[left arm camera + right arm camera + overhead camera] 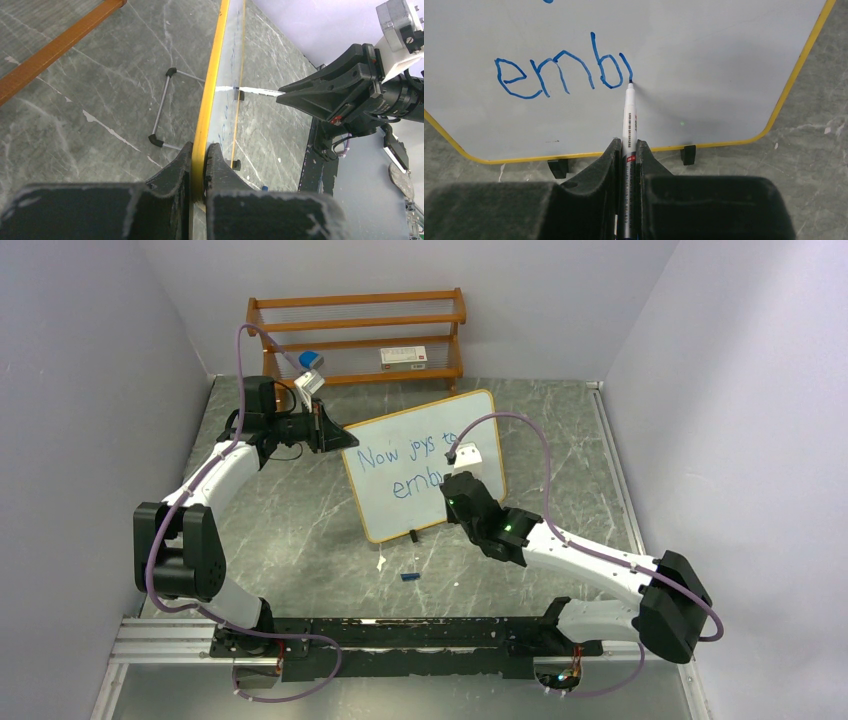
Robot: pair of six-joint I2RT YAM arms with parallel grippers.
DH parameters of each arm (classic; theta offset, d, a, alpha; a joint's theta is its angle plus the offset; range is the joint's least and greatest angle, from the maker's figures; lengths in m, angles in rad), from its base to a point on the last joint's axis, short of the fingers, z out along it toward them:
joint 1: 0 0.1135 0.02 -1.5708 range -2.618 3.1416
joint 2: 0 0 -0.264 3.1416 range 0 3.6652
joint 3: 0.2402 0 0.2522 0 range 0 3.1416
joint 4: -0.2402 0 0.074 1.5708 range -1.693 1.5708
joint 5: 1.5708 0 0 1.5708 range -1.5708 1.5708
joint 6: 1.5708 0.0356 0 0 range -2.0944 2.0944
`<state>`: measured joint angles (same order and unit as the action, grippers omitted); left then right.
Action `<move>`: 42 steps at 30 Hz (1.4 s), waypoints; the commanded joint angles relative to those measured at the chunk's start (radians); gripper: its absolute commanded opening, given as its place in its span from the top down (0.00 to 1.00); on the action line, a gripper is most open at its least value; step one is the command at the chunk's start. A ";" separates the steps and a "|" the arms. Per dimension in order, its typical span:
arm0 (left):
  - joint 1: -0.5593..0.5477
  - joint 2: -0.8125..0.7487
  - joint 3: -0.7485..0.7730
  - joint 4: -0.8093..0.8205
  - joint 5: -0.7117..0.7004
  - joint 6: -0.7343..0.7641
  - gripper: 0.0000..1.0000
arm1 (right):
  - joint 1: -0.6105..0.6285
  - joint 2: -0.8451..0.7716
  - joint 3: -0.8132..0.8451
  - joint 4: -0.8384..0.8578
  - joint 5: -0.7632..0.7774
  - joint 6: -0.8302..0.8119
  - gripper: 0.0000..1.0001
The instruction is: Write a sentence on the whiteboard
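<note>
Right wrist view: sentence [564, 75] — lower row reads "emb" plus partial stroke, on whiteboard [704, 60] standing mid-table [300, 520]. Marker [629, 115] tip touching board at end of last stroke; long axis straight out from jaws to board; blank surface lies right of tip. Right gripper [627, 146] clamped on marker barrel. Left gripper [201, 148] pinching board's yellow edge — steadying, likely.

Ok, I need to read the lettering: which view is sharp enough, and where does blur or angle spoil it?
Right wrist: the sentence crisp, right claw blurred up close. Left wrist: the whiteboard edge-on, lettering unreadable. Top external: small, partly hidden by the right arm.
</note>
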<state>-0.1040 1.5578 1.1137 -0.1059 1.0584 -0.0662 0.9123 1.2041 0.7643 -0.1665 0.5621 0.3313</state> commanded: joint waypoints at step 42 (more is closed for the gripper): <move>-0.054 0.077 -0.051 -0.119 -0.221 0.161 0.95 | -0.014 0.019 0.023 0.108 0.020 -0.071 1.00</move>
<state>-0.1040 1.5581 1.1141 -0.1062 1.0584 -0.0666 0.9089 1.2049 0.7647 -0.1165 0.5667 0.2707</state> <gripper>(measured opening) 0.092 0.132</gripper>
